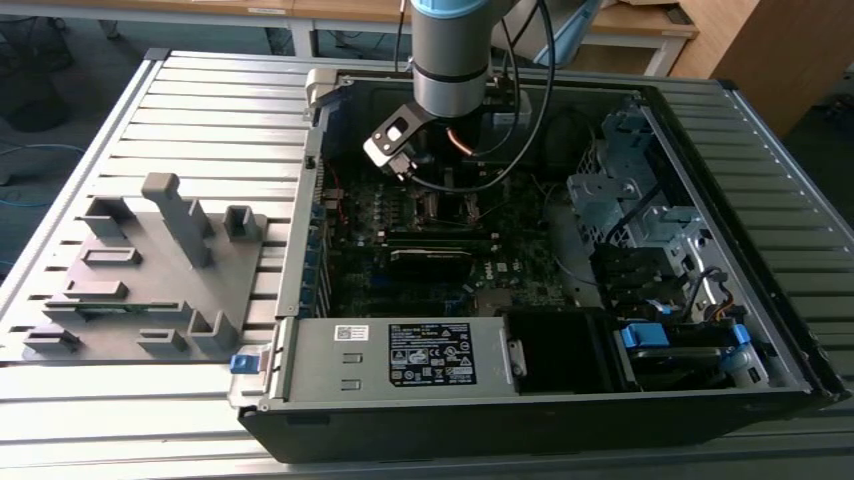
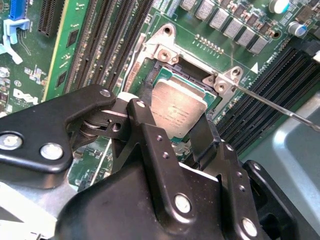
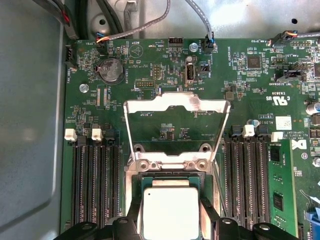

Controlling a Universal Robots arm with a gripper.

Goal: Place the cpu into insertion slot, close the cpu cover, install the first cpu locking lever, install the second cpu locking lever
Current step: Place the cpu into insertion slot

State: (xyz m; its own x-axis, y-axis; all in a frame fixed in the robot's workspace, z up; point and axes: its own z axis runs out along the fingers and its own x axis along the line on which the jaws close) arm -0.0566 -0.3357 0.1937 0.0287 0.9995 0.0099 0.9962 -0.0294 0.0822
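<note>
from the exterior view i see one open computer case (image 1: 787, 300), the arm (image 1: 454, 60) blocking what's beneath it. one motherboard (image 3: 165, 65); one cpu cover (image 3: 176, 104) swung open, clear of the insertion slot (image 3: 170, 178). one cpu (image 3: 170, 207), partly cut off, sits over the slot, my gripper (image 3: 170, 222) narrowed onto two opposite edges.

A slatted metal work table (image 1: 200, 100) is carrying the set-up, and its grooved profiles are running across the exterior view. Uneven light is falling on the slats and brightening those at the left. A grey moulded fixture plate (image 1: 147, 270) is lying on the table toward the exterior view's left. Beyond the far edge, wooden desks (image 1: 334, 10) on white legs (image 1: 661, 55) are standing on a dark grey floor (image 1: 80, 60). A wooden cabinet (image 1: 781, 60) is standing at the exterior view's upper right. A blue cable (image 1: 34, 150) is trailing over the floor at the left.
</note>
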